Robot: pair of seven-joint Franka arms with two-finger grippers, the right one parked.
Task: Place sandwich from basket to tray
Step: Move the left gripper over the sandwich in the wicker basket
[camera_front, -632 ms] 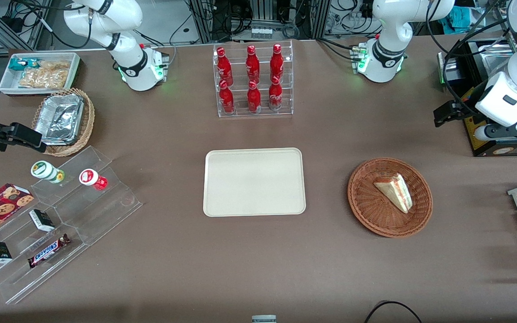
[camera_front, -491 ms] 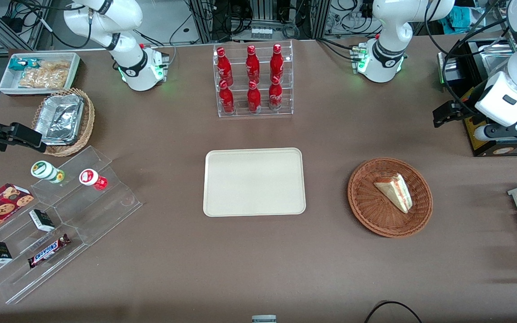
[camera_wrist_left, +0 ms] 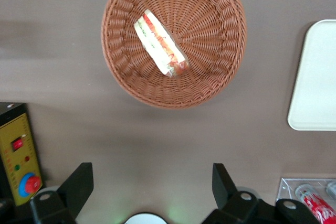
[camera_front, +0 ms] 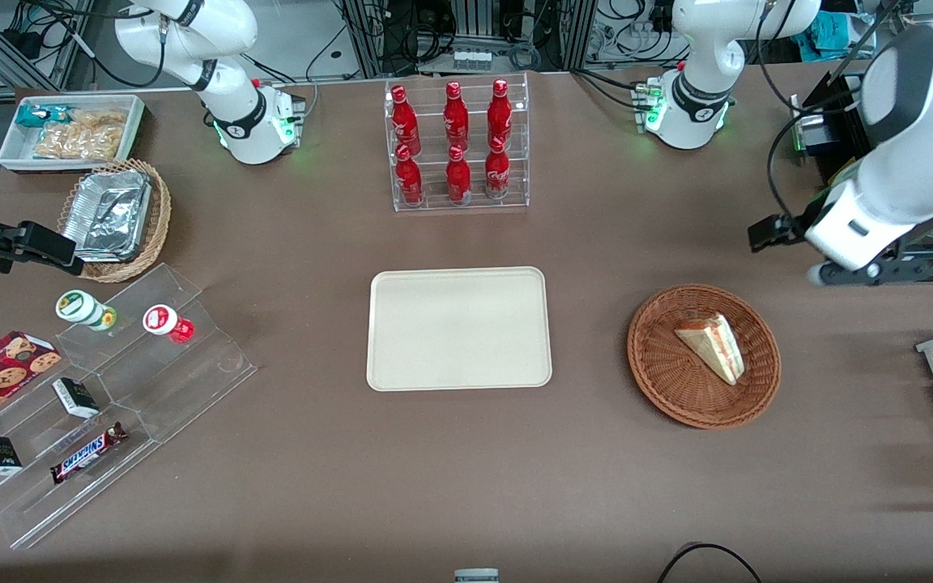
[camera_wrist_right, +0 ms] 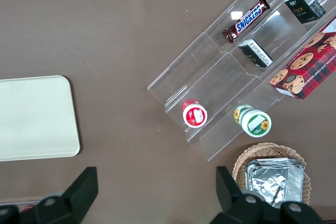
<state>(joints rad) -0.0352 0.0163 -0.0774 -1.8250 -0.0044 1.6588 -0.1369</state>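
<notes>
Sandwich [camera_front: 712,346], a white-bread triangular wedge, lies in the round reddish-brown wicker basket [camera_front: 661,380] toward the working arm's table edge; the black two-finger gripper [camera_wrist_left: 149,184], spread wide, should descend straddling its long sides, then carry it to the cream rectangular tray [camera_front: 458,328]

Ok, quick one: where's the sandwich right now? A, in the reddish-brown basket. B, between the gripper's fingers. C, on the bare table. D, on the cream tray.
A: the sandwich lies in the basket, the tray holds nothing, and the gripper hangs open above the table, off the basket.
</notes>
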